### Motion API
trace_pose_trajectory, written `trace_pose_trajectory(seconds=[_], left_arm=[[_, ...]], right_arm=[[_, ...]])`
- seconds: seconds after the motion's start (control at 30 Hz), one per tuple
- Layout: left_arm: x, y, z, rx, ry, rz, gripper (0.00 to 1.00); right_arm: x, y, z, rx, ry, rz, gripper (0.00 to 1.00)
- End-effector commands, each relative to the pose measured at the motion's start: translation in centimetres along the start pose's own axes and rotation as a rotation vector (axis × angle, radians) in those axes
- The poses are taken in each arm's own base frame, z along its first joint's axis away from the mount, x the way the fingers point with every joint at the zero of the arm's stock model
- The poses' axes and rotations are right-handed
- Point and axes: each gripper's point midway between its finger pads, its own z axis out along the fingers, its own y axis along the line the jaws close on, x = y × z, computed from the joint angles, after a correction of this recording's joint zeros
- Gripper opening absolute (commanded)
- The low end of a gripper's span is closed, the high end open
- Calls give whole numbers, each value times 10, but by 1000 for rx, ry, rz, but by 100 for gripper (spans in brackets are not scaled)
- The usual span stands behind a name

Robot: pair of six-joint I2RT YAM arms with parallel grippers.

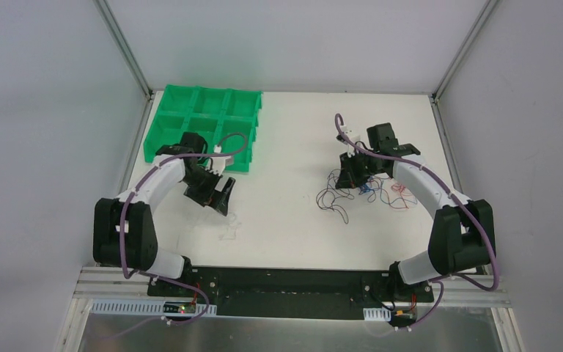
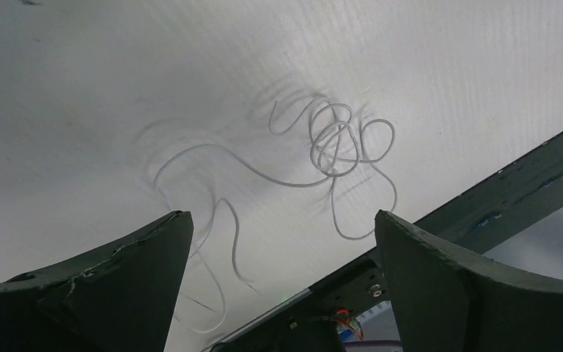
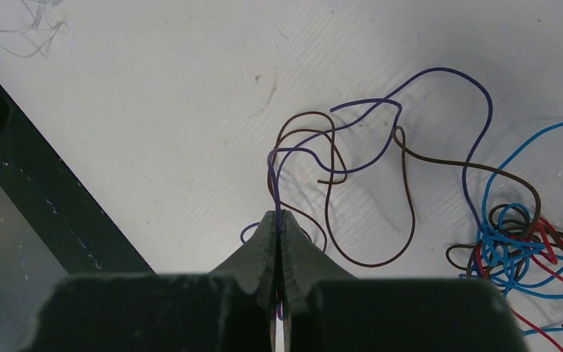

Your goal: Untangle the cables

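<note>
A white cable (image 2: 333,143) lies alone in loose loops on the white table, just beyond my left gripper (image 2: 282,216). That gripper hangs open above it with nothing between its fingers. From above, the left gripper (image 1: 220,192) is near the table's left side and the white cable (image 1: 229,226) shows only faintly. My right gripper (image 3: 278,214) is shut on a purple cable (image 3: 440,73) that rises from its tips and arcs right. A brown cable (image 3: 407,213) loops beside it. Both run into a tangle of blue, red and brown cables (image 3: 517,249). The overhead view shows the right gripper (image 1: 348,176) at the tangle (image 1: 370,192).
A green compartment tray (image 1: 201,125) stands at the back left, just behind the left arm. A black rail (image 1: 286,282) runs along the table's near edge and shows close to the white cable (image 2: 484,198). Grey walls close in the sides and back.
</note>
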Motion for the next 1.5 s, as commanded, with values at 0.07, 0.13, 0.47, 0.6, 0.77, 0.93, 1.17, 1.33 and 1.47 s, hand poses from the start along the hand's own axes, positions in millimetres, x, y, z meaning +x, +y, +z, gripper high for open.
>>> trace_pose_trajectory(seconds=[0.07,0.13,0.47,0.6,0.77,0.93,1.17,1.33,1.47], left_arm=[[3,8,22,-153,157,-19,99],[5,6,30,-167,199,-1,99],[8,1,59,-233,268,61,59],[-1,0,57,-249,249,73,29],[-31,-3,26,-284,109,142,0],[-59,-25,-33,-267,-60,230,0],[-97,-42,-102,-249,-244,286,0],[-138,-30,-143,-238,-380,213,0],[-179,-13,-165,-230,-475,151,0]], right_arm=[[-8,-2,-5,13,-7,-23,0],[-7,-3,-6,19,-4,-32,0],[-6,-7,-4,25,2,-40,0],[-5,-7,-5,30,3,-43,0],[-4,-7,-7,34,-2,-44,0],[-4,-5,-9,32,-8,-39,0],[-9,-2,-12,28,-24,-35,0],[-15,1,-16,26,-43,-29,0],[-18,3,-17,22,-55,-24,0]])
